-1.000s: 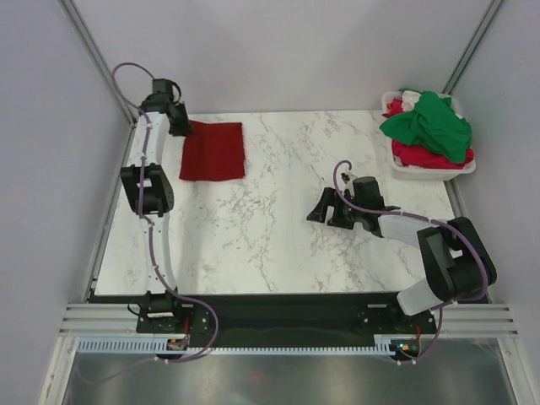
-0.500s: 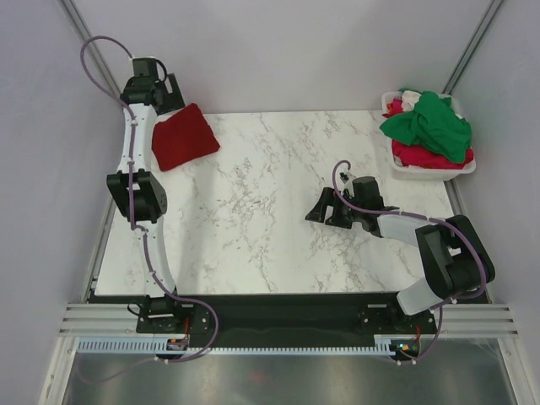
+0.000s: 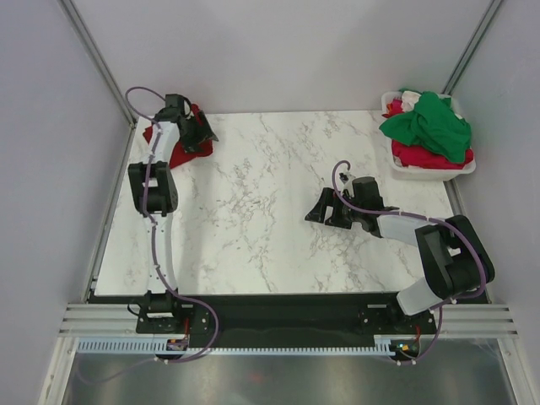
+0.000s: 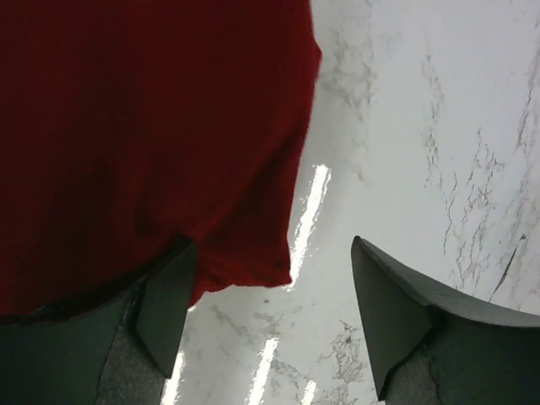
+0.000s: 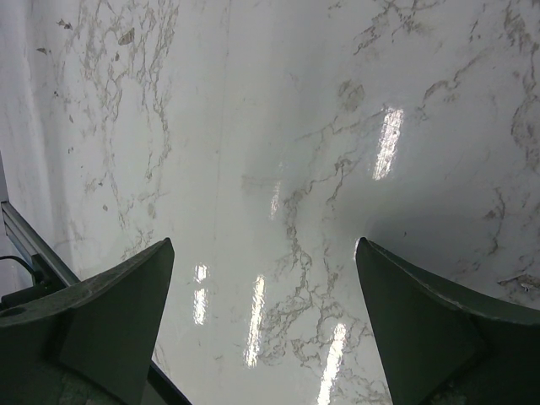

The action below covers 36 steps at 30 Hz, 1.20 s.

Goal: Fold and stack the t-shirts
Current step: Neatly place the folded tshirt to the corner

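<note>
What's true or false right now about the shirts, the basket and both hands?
1. The dark red shirt lies at the tabletop's far left corner. True.
2. The right hand holds a green shirt. False: it is open over bare tabletop and holds nothing.
3. The green shirt lies on top in the white basket. True.
4. The left hand is shut on the dark red shirt. False: its jaws stand open at the shirt's edge.

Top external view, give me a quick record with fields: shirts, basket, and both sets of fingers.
folded shirt: dark red t-shirt, far left corner of the marble table
basket: white basket at far right, green t-shirt heaped over red shirts
left fingers: open, at the folded shirt's edge
right fingers: open, above bare marble
</note>
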Tool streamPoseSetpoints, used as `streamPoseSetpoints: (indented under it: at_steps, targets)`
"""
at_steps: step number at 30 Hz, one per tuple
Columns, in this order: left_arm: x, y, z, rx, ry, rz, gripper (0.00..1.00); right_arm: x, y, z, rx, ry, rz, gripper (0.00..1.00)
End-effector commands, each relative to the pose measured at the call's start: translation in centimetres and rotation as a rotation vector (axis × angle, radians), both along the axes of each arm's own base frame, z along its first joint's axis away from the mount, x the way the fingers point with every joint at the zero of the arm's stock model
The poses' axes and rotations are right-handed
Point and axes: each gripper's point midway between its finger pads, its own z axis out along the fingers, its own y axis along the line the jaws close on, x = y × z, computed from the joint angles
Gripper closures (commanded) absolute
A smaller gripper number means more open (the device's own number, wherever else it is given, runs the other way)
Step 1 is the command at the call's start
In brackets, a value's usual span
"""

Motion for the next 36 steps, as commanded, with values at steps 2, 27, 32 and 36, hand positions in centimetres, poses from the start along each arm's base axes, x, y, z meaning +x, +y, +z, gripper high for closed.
streamPoseSetpoints:
  at_steps: [2, 27, 32, 36]
  targets:
    - [-1.5, 5.5, -0.1, -0.002, 0.043, 0.102, 0.19, -0.2, 0.0, -0.5, -0.007, -0.005, 0.017, 0.02]
    - [-3.0, 5.8, 8.9, -0.026, -0.073, 0.064, 0.14, -0.3, 0.0, -0.5, -0.006, -0.002, 0.019, 0.02]
    - [-3.3, 1.8, 10.4, -0.058, -0.095, -0.008, 0.15, -0.2, 0.0, -0.5, -0.006, -0.003, 0.017, 0.02]
    - [-1.1, 2.2, 11.0, -0.005, -0.151, 0.003, 0.14, -0.3, -0.1, -0.5, -0.006, -0.004, 0.018, 0.02]
